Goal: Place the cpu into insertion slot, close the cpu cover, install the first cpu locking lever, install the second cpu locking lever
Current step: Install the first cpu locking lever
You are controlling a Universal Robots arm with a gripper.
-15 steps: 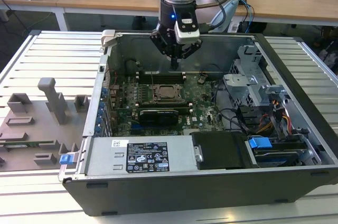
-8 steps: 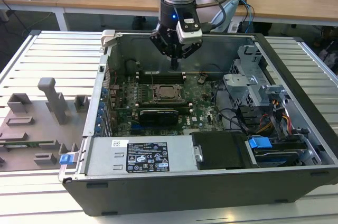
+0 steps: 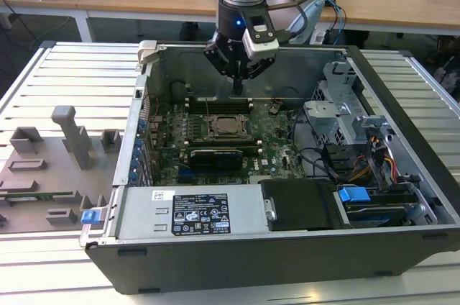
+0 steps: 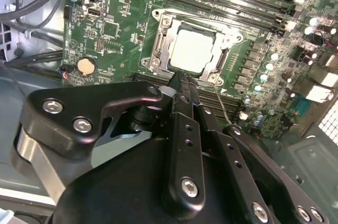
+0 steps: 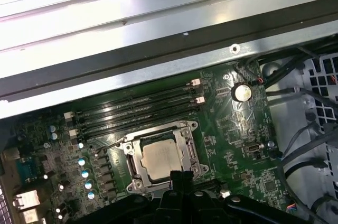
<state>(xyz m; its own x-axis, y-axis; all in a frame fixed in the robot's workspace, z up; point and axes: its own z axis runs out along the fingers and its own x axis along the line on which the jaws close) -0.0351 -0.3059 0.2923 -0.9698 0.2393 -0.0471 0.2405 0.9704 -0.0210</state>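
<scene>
The cpu lies flat in the insertion slot on the green board, its silvery top showing in both wrist views and in the exterior view. The cpu cover lies down flat around the chip as a metal frame. My gripper hangs inside the open computer case, above the board and over the socket. Its two black fingers are pressed together and shut on nothing, with the tips well above the socket. A thin wire runs out from the socket's corner.
Long memory slots run beside the socket, and a coin battery sits close by. Cables and a metal drive cage fill the exterior view's right. The power supply lines the case's near wall. Grey fixtures stand on the slatted table.
</scene>
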